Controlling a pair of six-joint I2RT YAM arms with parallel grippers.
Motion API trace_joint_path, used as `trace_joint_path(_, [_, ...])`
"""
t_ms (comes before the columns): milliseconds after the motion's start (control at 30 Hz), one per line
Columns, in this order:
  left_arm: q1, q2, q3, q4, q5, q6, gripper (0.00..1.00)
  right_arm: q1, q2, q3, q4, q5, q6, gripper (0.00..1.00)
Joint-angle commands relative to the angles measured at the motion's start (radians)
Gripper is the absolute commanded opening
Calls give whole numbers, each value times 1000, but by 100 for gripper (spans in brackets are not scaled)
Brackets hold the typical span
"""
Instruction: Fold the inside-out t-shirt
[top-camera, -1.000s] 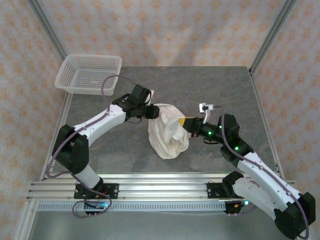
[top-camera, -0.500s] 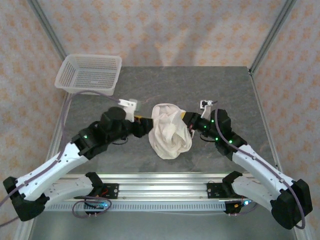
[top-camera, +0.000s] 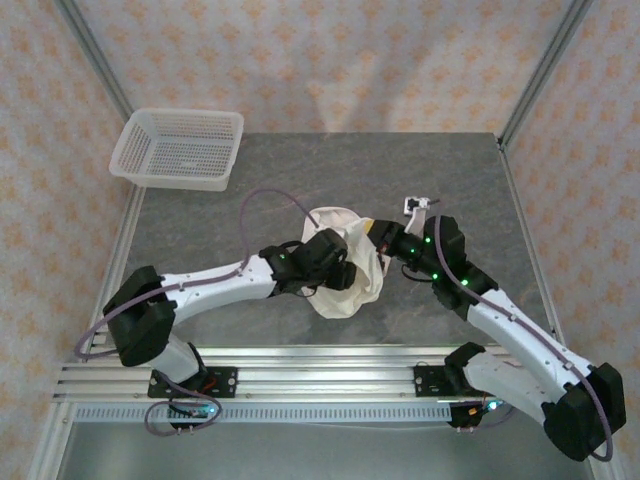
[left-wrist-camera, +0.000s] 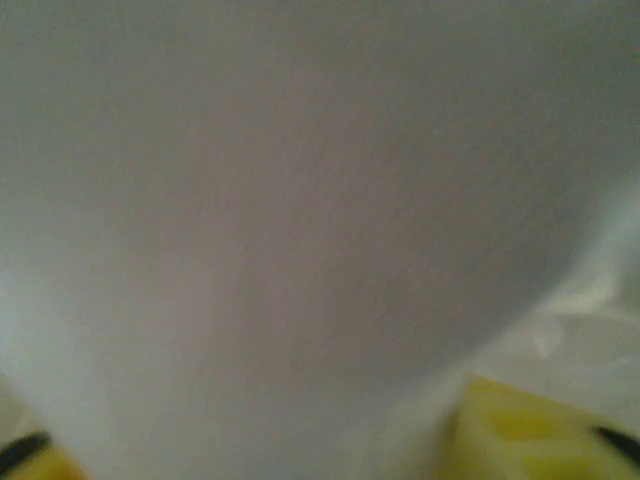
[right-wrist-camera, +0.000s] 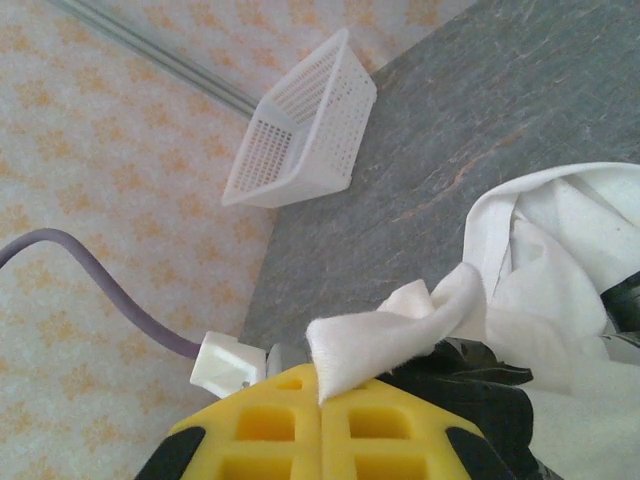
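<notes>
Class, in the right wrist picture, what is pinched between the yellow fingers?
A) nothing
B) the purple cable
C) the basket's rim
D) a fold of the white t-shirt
D: the right gripper is shut on a fold of the t-shirt; the basket sits apart, far across the table.

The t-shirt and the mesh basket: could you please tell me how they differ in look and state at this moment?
The t-shirt is soft, wrinkled cloth bunched in a heap; the basket is rigid perforated plastic, neatly rectangular. The t-shirt lies mid-table with a fold pinched by the right gripper; the basket stands untouched at the far left corner. Both are whitish.
</notes>
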Motion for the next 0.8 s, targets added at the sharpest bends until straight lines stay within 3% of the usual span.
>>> trace_joint_path(0, [-4, -33, 65, 10, -37, 14, 17, -8, -27, 26, -44, 93, 20, 0])
trace_joint_path(133, [16, -160, 101, -29, 64, 1, 1, -83, -8, 18, -167, 190, 16, 0])
trace_joint_path(233, [44, -268, 108, -53, 129, 10, 0, -179, 38, 1, -215, 225, -23, 1])
trace_joint_path(300, [76, -320, 102, -71, 161, 21, 0, -186, 59, -4, -215, 263, -92, 3])
trace_joint_path(367, [111, -352, 90, -89, 185, 31, 0, -187, 68, 7, -210, 212, -136, 13])
trace_joint_path(433, [131, -364, 82, -117, 186, 44, 0, -181, 52, 16, -191, 92, -166, 31])
trace_joint_path(500, [145, -369, 69, -128, 186, 47, 0, -133, -21, 9, -205, 54, -227, 40])
trace_joint_path(667, [151, -353, 57, -122, 211, 46, 0, 133, -286, -97, -187, 257, -388, 54])
trace_joint_path(767, [152, -342, 64, -121, 216, 43, 0, 322, -302, -121, -114, 369, -469, 56])
